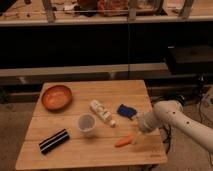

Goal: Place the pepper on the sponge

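The pepper (124, 141), small, orange and tapered, lies on the wooden table (90, 157) near its front right corner. The sponge (126, 111), a dark blue block, rests a little behind it toward the right edge. My white arm comes in from the right, and the gripper (136, 133) hangs just above the right end of the pepper, in front of the sponge. Whether it touches the pepper cannot be made out.
An orange bowl (56, 96) sits at the back left. A white tube-like bottle (102, 112) lies at the centre, with a pale cup (87, 125) in front of it. A black block with white stripes (54, 141) lies front left. Dark shelving stands behind the table.
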Tool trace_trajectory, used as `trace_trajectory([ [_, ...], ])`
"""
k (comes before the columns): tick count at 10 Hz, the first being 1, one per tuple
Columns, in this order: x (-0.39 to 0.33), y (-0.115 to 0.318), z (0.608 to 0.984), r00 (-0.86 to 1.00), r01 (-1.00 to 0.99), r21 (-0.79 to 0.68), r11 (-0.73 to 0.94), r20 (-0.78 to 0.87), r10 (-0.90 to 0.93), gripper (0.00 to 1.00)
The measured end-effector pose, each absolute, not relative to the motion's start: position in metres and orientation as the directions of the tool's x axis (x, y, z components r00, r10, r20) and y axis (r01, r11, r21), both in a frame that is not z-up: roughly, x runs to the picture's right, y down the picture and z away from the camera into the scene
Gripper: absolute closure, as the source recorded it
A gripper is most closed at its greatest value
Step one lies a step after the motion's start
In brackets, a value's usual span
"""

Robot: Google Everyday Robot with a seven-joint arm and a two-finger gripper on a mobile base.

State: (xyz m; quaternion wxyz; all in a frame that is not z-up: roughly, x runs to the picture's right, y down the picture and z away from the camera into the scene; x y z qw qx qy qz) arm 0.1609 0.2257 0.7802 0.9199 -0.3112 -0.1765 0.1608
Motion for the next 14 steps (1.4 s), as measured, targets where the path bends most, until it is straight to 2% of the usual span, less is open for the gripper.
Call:
trace_trajectory([
  [14, 0.147, 0.248, 0.806, 0.890, -0.171, -0.666, 0.726, 0.212, 0.404, 0.20],
])
